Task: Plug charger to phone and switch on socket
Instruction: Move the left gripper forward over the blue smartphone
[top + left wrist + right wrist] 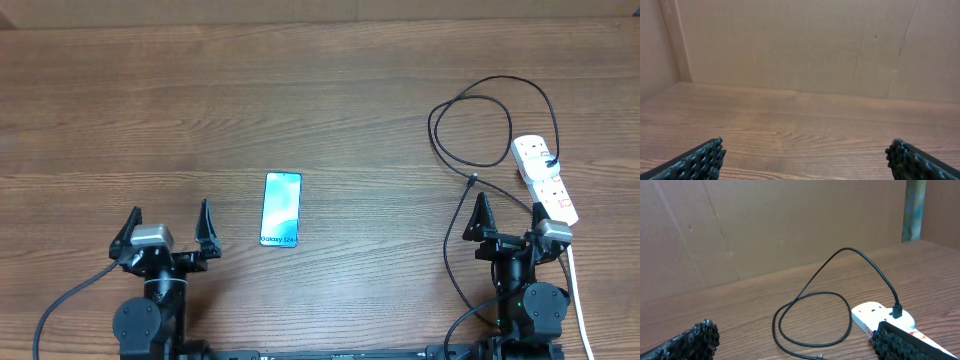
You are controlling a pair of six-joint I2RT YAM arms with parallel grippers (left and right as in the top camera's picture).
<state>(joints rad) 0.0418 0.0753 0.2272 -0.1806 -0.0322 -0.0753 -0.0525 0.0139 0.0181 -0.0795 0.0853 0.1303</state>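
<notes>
The phone (282,209) lies flat at mid-table, light blue screen up, "Galaxy S24" text at its near end. The white socket strip (545,178) lies at the right with red switches; it also shows in the right wrist view (875,316). The black charger cable (478,118) loops left of the strip, its plug (897,311) seated in the strip's middle socket, its connector tip (472,179) lying free on the table. My left gripper (166,229) is open and empty, left of the phone. My right gripper (511,221) is open and empty, near the strip and the tip.
The strip's thick white cord (577,300) runs toward the front edge at the right. A brown cardboard wall (805,45) stands behind the wooden table (300,100). A cardboard corner (675,45) rises at the far left.
</notes>
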